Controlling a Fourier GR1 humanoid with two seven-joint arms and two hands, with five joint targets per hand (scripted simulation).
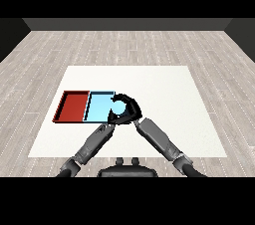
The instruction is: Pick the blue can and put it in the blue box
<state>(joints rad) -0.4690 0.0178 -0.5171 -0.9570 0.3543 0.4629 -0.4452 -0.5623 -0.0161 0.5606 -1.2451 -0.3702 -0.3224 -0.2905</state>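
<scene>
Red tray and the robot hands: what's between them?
In the head view, the light blue tray lies between the flat red tray and the black robot hands. The right robot hand curls round a blue can at that tray's right edge.

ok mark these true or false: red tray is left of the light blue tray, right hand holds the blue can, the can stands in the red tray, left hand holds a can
1. The red tray lies left of the light blue tray, side by side: true.
2. The right hand curls round the blue can: true.
3. The can stands in the red tray: false. It is held at the light blue tray's right edge.
4. The left hand holds a can: false. It sits low beside the right hand, with no can in it.
</scene>
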